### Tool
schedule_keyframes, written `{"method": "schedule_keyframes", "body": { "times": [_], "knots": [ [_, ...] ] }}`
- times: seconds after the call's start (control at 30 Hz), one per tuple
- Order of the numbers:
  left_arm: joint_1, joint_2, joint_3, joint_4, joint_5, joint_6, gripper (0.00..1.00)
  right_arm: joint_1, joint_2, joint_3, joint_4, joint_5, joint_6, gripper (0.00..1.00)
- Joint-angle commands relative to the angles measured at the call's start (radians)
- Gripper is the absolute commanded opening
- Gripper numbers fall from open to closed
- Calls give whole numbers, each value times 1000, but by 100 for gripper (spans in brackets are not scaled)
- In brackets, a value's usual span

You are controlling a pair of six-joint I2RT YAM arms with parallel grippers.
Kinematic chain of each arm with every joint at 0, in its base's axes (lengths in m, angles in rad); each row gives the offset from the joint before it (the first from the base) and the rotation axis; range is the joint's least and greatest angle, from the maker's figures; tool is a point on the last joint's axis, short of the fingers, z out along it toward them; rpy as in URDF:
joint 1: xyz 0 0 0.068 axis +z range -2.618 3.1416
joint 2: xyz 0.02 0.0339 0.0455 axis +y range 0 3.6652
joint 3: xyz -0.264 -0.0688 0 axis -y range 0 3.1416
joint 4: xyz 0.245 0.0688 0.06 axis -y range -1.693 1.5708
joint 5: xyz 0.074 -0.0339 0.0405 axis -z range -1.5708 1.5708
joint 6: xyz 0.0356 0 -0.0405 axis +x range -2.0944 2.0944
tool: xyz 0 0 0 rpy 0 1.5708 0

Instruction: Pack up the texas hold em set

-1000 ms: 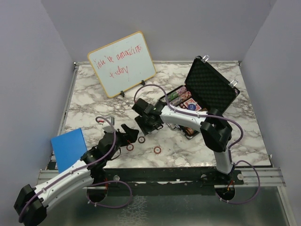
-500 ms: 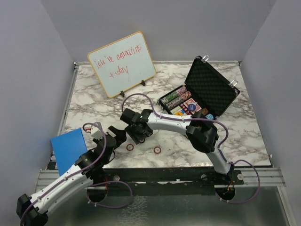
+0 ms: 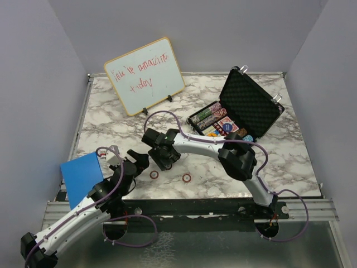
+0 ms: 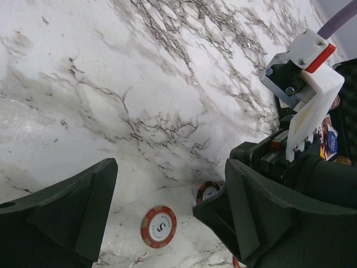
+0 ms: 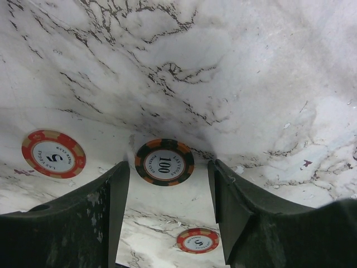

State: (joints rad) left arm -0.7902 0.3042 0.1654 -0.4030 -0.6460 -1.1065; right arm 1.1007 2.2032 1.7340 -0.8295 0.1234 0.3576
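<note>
- Right tool (image 5: 167, 166): fingers apart, straddling the black-and-orange 100 chip (image 5: 164, 162), which lies flat on the marble table (image 5: 234, 67). Nothing is clamped.
- Left tool (image 4: 170, 167): fingers likewise apart and empty. A red-rimmed chip (image 4: 158, 226) shows on the table at its 6 o'clock.
- Briefcase (image 3: 252, 103): open at the table's 2 o'clock, with chip rows and card decks (image 3: 227, 126) already seated inside. The loose chips lie well apart from it, towards the 6 o'clock edge.
- Step in hand, as judged: lifting the 100 chip.
  - A flat disc offers little edge, so the fingers should descend until they meet the table on either side.
  - They should then close squarely across the chip's width and rise only once the rim is caught.
  - The red 5 chip (image 5: 53, 153) at 9 o'clock should stay outside the closing fingers.
- Against the earlier frame: the right arm has swung towards 9 o'clock and settled over the chips, and the left tool has drawn back towards 9 o'clock. The two red chips (image 3: 187, 178) lie where they did.
</note>
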Motion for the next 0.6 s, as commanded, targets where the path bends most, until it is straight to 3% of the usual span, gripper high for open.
{"method": "schedule_keyframes", "body": {
  "times": [0.0,0.2,0.57],
  "knots": [
    [3,-29,-12,-20,-15,6,84,8,60,19,12,37,-25,61],
    [3,-45,-16,-23,-8,10,84,9,67,-4,15,44,-33,49],
    [3,-60,-26,20,37,61,86,9,4,-16,12,102,23,43]
  ]
}}
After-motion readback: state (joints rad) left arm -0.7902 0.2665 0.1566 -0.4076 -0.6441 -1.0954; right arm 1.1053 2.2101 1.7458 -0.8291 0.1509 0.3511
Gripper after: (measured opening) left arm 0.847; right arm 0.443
